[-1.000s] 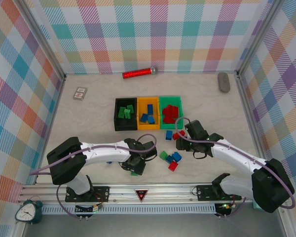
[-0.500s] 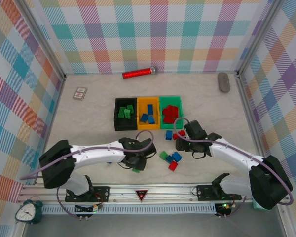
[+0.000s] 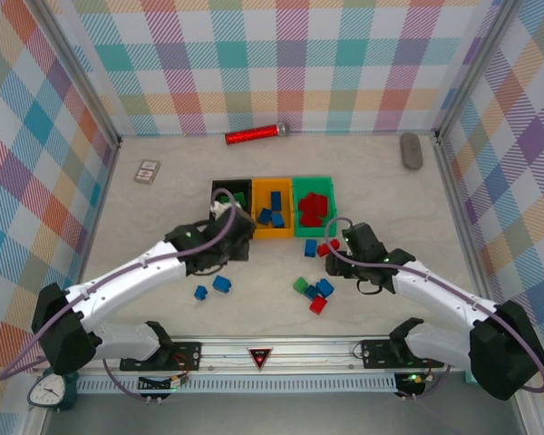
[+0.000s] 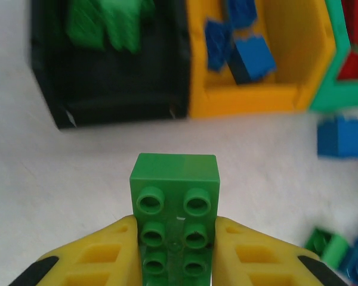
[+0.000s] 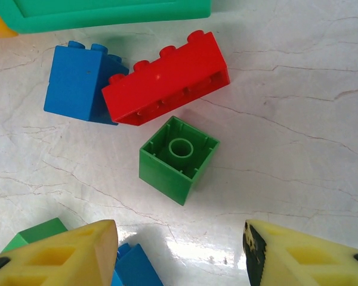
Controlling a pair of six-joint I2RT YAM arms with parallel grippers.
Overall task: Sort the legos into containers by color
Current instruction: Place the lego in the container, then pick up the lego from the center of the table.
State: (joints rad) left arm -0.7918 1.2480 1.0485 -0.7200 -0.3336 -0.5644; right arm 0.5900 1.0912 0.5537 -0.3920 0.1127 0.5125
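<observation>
Left wrist view: the left hand (image 4: 175, 225) is closed on a held green lego (image 4: 175, 196). Its yellow fingers (image 4: 101, 253) press the brick's two long sides, studs up. The brick's near end is cut off by the bottom edge. It sits over bare counter (image 4: 59, 179) just short of the black container (image 4: 116, 101); how high it hangs cannot be told. The green legos (image 4: 104, 24) inside that container are blurred and cropped at the top. Joined beside it is the orange-yellow container (image 4: 256, 102) with blue legos (image 4: 244, 50) in it. Past that is a corner of the green container (image 4: 341, 89), mostly out of frame.

In the top external view the left arm (image 3: 145, 272) covers the black container's near part. Two loose blue bricks (image 3: 212, 288) lie on the counter beneath the arm.

In the right wrist view the right hand (image 5: 179, 231) is spread wide and holds nothing, with both its fingers cropped by the bottom edge. Just ahead of the gap lies an upturned green brick (image 5: 179, 158), hollow side up and touching neither finger. Beyond it a red brick (image 5: 167, 77) leans against a blue brick (image 5: 80, 80), near the green container's wall. One finger half hides another green piece (image 5: 39, 232) and a blue piece (image 5: 131, 268).
</observation>
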